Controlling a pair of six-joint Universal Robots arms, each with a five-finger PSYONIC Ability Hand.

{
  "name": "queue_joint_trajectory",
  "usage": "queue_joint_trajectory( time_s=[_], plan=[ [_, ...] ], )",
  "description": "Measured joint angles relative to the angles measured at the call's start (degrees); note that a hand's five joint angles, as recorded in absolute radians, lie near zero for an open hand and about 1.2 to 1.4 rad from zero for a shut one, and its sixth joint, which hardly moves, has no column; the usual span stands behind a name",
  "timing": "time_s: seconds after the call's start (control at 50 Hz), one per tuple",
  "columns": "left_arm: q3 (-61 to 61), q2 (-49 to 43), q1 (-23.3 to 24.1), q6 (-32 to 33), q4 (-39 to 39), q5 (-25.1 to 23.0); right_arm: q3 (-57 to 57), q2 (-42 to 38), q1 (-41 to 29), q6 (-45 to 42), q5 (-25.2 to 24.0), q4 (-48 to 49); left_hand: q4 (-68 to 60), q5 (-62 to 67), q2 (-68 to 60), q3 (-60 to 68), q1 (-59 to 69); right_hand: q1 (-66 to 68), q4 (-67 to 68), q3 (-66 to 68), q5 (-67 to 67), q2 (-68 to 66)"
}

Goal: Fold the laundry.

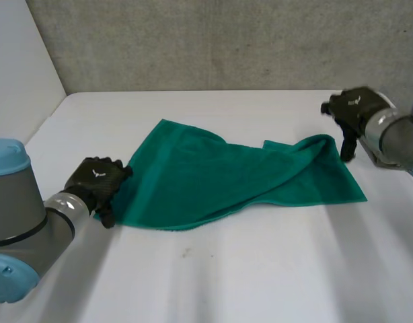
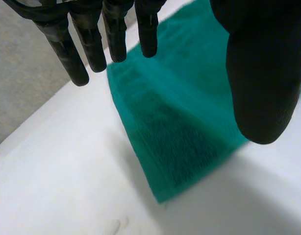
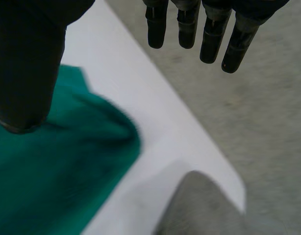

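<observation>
- Towel, green and rumpled, lies spread across the middle of the white bench.
- Left hand sits at the towel's left edge, its fingers straight and apart from the thumb, holding nothing.
- Right hand hangs by the towel's right end, its fingers straight and spread, holding nothing.

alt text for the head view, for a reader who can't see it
A green towel lies rumpled across a white table. The robot's left hand, open, is at the towel's left edge; its right hand, open, is beside the towel's right end.
</observation>
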State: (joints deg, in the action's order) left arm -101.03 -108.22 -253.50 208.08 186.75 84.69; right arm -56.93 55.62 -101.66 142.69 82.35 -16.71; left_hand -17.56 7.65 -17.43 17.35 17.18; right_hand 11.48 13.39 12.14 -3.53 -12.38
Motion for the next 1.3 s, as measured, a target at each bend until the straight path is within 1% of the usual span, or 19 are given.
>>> queue_joint_trajectory(
  time_s=[0.06,0.12,0.22,0.34,0.44,0.58,0.6,0.68,0.84,0.92,0.98,1.0,1.06,1.08,1.1,1.18,1.3],
  plan=[
    [-0.29,-1.55,-0.57,2.91,0.27,-0.33,-9.96,3.57,0.76,0.06,-3.25,1.42,-0.30,0.37,-0.33,0.33,0.38,0.00,0.00,0.00,0.01,0.00],
    [0.66,-3.85,-1.23,3.79,1.02,-0.65,-15.70,4.85,0.89,0.07,-4.36,3.37,-1.00,1.13,-1.15,1.10,1.14,0.00,0.00,0.00,0.00,0.00],
    [3.71,-8.65,-2.90,4.13,2.31,-2.24,-25.19,7.19,0.93,-0.02,-5.03,8.55,-3.12,3.16,-3.09,3.12,3.38,0.00,0.00,0.00,0.00,0.00],
    [7.00,-12.37,-4.79,4.56,2.36,-5.07,-32.22,9.30,1.33,-0.12,-5.08,14.03,-3.90,4.03,-3.98,4.16,4.03,0.00,0.00,0.00,0.00,0.00],
    [8.88,-13.88,-5.53,4.85,2.11,-6.19,-35.41,10.24,1.82,-0.14,-5.43,16.04,-6.29,6.37,-6.30,6.40,6.53,0.00,0.00,0.00,0.00,0.00],
    [10.42,-15.38,-5.72,4.99,1.76,-6.47,-37.58,10.63,2.53,-0.08,-6.32,16.85,-8.22,8.26,-8.25,8.28,8.46,0.00,0.00,0.00,0.00,0.00],
    [10.73,-15.65,-5.69,4.99,1.71,-6.46,-37.91,10.66,2.65,-0.08,-6.47,17.07,-12.00,11.83,-11.83,12.02,12.84,0.00,0.00,0.00,0.01,0.00],
    [11.58,-16.15,-5.56,4.89,1.68,-6.43,-38.60,10.71,2.81,-0.07,-6.71,17.58,-20.80,20.22,-21.08,21.08,22.06,0.00,0.00,0.00,0.00,0.00],
    [13.56,-17.29,-5.00,4.80,1.63,-6.47,-39.18,10.80,2.73,-0.05,-6.70,17.78,-28.55,28.07,-28.71,28.56,28.89,0.00,0.00,0.00,0.00,0.00],
    [14.34,-18.28,-4.68,4.87,1.02,-6.53,-39.46,10.88,2.70,-0.04,-6.69,17.78,-29.84,29.28,-29.87,29.74,30.02,0.00,0.00,0.00,0.01,0.00],
    [14.47,-18.56,-4.51,4.85,0.10,-6.53,-39.60,10.95,2.72,-0.04,-6.70,17.78,-27.30,27.10,-26.96,27.44,27.17,0.00,0.00,0.00,0.00,0.00],
    [14.41,-18.48,-4.43,4.81,-0.40,-6.53,-39.63,10.97,2.74,-0.05,-6.70,17.77,-21.82,21.93,-22.00,22.17,21.16,0.00,0.00,0.00,0.00,0.00],
    [13.84,-17.33,-4.23,4.60,-2.31,-6.52,-39.68,11.00,2.82,-0.04,-6.70,17.77,-8.73,12.10,-8.88,9.49,10.64,0.00,0.00,0.00,0.00,0.00],
    [13.52,-16.61,-4.18,4.53,-3.02,-6.53,-39.68,11.00,2.84,-0.05,-6.69,17.77,-6.85,10.17,-7.09,7.37,8.85,0.00,0.00,0.00,0.01,0.00],
    [13.00,-15.61,-4.15,4.47,-3.84,-6.55,-39.68,11.00,2.88,-0.05,-6.69,17.77,-3.32,5.16,-3.94,4.22,4.64,0.00,0.00,0.00,0.00,0.00],
    [11.03,-12.46,-4.13,4.45,-5.68,-6.78,-39.68,11.01,2.93,-0.05,-6.69,17.78,-0.78,0.28,-1.21,1.47,2.33,0.00,0.00,0.00,0.00,0.00],
    [9.23,-10.78,-4.12,4.70,-6.41,-7.97,-39.77,11.01,2.88,-0.05,-6.72,17.79,-0.59,-0.05,-0.94,1.24,2.33,0.00,0.00,0.00,0.00,0.00]
  ],
)
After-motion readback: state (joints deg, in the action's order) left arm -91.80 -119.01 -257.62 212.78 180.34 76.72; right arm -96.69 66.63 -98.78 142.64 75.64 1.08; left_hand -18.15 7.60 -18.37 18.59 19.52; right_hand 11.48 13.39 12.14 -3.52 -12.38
